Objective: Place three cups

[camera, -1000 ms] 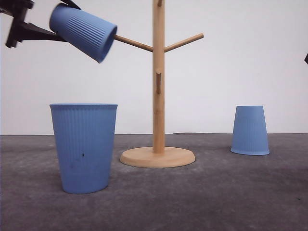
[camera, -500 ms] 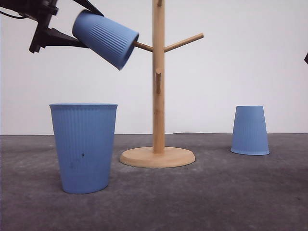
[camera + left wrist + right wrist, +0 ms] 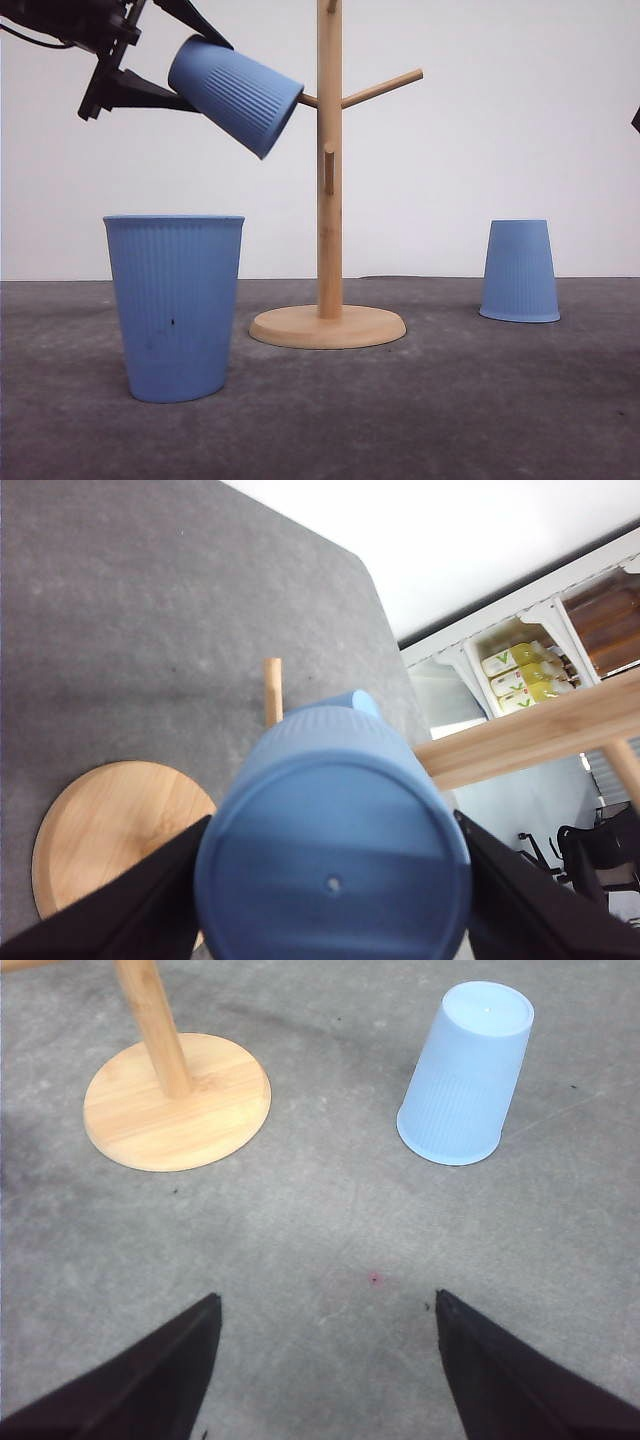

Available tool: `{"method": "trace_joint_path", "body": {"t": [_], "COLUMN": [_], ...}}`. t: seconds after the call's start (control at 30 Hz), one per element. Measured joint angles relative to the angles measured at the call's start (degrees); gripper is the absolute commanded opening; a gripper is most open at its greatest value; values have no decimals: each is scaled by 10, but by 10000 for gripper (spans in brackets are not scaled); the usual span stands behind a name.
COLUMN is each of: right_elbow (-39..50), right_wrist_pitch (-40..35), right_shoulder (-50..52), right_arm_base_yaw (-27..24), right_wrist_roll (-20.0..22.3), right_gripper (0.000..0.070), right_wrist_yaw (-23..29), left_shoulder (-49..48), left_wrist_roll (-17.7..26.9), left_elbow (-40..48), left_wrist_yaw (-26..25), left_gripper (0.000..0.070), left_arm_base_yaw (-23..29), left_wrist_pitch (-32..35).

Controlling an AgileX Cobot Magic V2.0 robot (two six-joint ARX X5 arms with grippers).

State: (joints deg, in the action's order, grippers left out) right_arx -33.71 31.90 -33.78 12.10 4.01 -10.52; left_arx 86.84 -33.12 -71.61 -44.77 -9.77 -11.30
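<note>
Up top-left in front view, left gripper (image 3: pixel 175 55) clamps a light-blue ribbed plastic cup (image 3: pixel 236 94), tilted, mouth aimed down-right toward the wooden peg rack (image 3: pixel 329 200). Cup's mouth is over the rack's left peg; peg tip hidden behind the rim, so can't tell if it's inside the cup. Left wrist view: black fingers (image 3: pixel 120 910) sit on both sides of the cup's flat base (image 3: pixel 333 880), pressed against it; rack's round wooden base (image 3: pixel 100 830) lies below on the grey table (image 3: pixel 150 610).

2nd light-blue ribbed cup (image 3: pixel 175 307) stands upright, mouth up, front-left on table, near camera, left of rack base. 3rd light-blue cup (image 3: pixel 519 270) stands upside down on its rim, right of rack, well apart from it. Right wrist view shows that inverted cup (image 3: pixel 467 1072) w/ rack base (image 3: pixel 178 1105) beside it.

Right gripper (image 3: pixel 328 1360): black fingers spread wide, nothing between them, above bare table.
</note>
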Motion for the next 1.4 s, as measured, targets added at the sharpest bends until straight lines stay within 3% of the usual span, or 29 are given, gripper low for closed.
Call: {"method": "trace_joint_path", "body": {"t": [0.3, 0.43, 0.57, 0.7, 0.93, 1.1, 1.33, 1.4], "right_elbow": [0, 0, 0, 0, 0, 0, 0, 0], "right_wrist_pitch": [0, 0, 0, 0, 0, -4, -5, -5], "right_shoulder": [0, 0, 0, 0, 0, 0, 0, 0], "right_arm_base_yaw": [0, 0, 0, 0, 0, 0, 0, 0], "right_wrist_roll": [0, 0, 0, 0, 0, 0, 0, 0], "right_gripper": [435, 435, 435, 435, 435, 435, 435, 435], "right_wrist_yaw": [0, 0, 0, 0, 0, 0, 0, 0], "left_shoulder": [19, 20, 24, 25, 25, 25, -22, -62], "left_wrist_roll": [-5, -6, -6, -6, -5, 14, 120, 155], "left_elbow": [0, 0, 0, 0, 0, 0, 1, 9], "left_wrist_yaw": [-4, -2, 0, -1, -16, -45, -48, -32], "left_gripper": [407, 530, 581, 681, 686, 684, 663, 594], "left_arm_base_yaw": [-16, -16, -16, -15, -13, -7, 9, 15], "left_wrist_pitch": [6, 5, 1, 1, -21, -82, -251, -279]}}
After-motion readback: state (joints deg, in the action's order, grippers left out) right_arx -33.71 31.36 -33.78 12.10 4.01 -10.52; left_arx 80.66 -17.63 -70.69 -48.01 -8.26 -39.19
